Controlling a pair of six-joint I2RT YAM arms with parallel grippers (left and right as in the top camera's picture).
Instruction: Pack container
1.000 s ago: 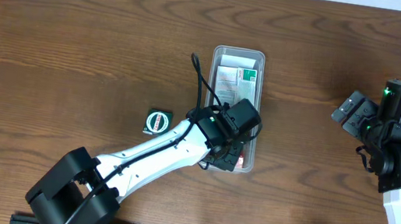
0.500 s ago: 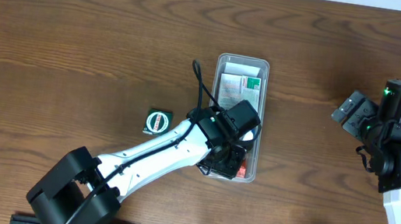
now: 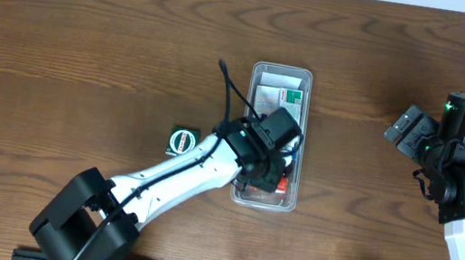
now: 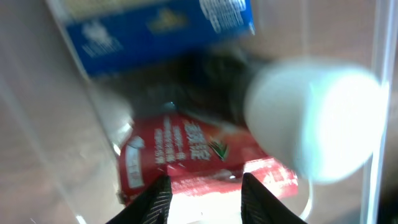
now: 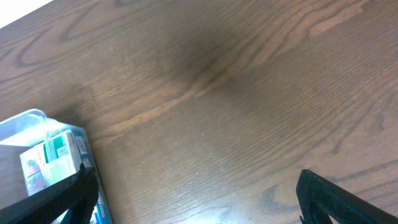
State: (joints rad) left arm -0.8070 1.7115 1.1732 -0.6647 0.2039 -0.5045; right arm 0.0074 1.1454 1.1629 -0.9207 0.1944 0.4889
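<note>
Starting at the left: a small dark square packet with a green-and-white round logo (image 3: 183, 140) lies flat on the brown wooden table (image 3: 92, 28), on its own, near the tub's left side but not touching it. The white left arm (image 3: 181, 173) reaches in from the near-left edge. Its left gripper (image 4: 202, 198) is down inside the container (image 3: 283, 68), that long clear plastic tub with rounded corners sitting about mid-table, long side running away from the robot.

On the left wrist cam the two fingertips (image 4: 157, 198) stand partway apart with a gap between them, right over a red packet with white print (image 4: 199, 152). Honestly can't tell if the tips touch it, it's all blurry, but nothing looks pinched. Past the red packet there's a blue box with white lettering (image 4: 155, 28) and a big blurry white round blob (image 4: 311, 118) I can't identify.

The overhead shows what the wrist cam doesn't. The far half of the tub holds small white-and-green boxes (image 3: 276, 92), while the gripper covers the near half with just a bit of red peeking out beside it.

Over on the right, the right gripper (image 5: 196, 180) hangs above the wood, well apart from the tub, jaws spread wide with nothing in them. Its own cam catches only one corner of the tub at the lower left, with those white-and-green boxes inside.
</note>
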